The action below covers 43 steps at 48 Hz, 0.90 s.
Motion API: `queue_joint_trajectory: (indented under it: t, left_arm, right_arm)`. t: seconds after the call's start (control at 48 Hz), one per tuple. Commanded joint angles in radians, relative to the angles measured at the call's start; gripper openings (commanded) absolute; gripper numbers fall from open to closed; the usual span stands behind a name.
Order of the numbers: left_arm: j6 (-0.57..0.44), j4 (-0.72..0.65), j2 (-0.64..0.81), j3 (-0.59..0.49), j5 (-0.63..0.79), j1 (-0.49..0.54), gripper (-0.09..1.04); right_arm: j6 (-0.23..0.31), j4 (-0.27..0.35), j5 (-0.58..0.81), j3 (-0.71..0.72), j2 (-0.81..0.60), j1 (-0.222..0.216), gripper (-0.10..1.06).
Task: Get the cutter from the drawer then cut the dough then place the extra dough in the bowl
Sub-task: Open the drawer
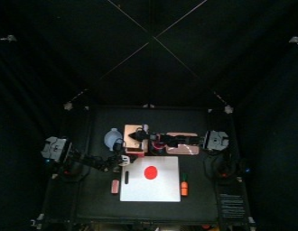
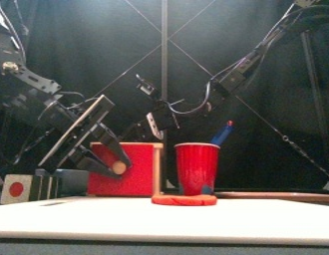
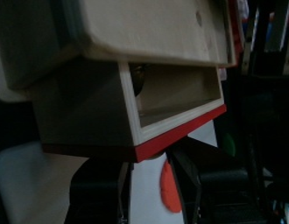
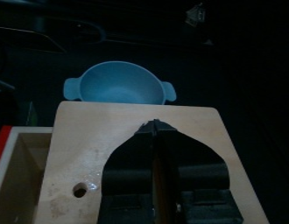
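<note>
The pale wooden box (image 1: 135, 136) stands behind the white cutting board (image 1: 153, 185), which carries a red dough disc (image 1: 151, 172). The box's red drawer front (image 2: 128, 169) is pulled out toward the board. My left gripper (image 3: 146, 166) is at that front, jaws close together on the small knob (image 2: 118, 168). The open drawer (image 3: 171, 92) shows a dark shape in its back corner; what it is I cannot tell. My right gripper (image 4: 153, 129) is shut with its tips pressed on the box top (image 4: 88, 140). The blue-grey bowl (image 4: 116, 84) sits beside the box.
A red cup (image 2: 196, 167) holding a blue toy knife (image 2: 223, 132) stands right of the box, close to the right arm. An orange toy (image 1: 184, 188) lies at the board's right edge, and a reddish one (image 1: 116, 187) at its left edge.
</note>
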<state>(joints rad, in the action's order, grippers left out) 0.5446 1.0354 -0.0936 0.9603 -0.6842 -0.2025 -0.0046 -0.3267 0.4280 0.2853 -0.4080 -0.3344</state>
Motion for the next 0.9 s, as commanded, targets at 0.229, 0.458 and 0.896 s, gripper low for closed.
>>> queue_joint_trajectory:
  t: [0.229, 0.458, 0.896]
  left_arm:
    - [0.005, 0.003, 0.020, -0.015, 0.031, -0.057, 0.63]
    - [0.000, 0.011, 0.020, -0.029, 0.032, -0.075, 0.63]
    - [0.000, 0.011, 0.023, -0.017, 0.034, -0.081, 0.63]
  right_arm:
    - [-0.003, -0.002, -0.002, -0.017, 0.035, -0.002, 0.09]
    - [-0.003, -0.002, -0.002, -0.021, 0.035, -0.003, 0.09]
    - [-0.006, -0.003, -0.018, -0.025, 0.034, -0.003, 0.09]
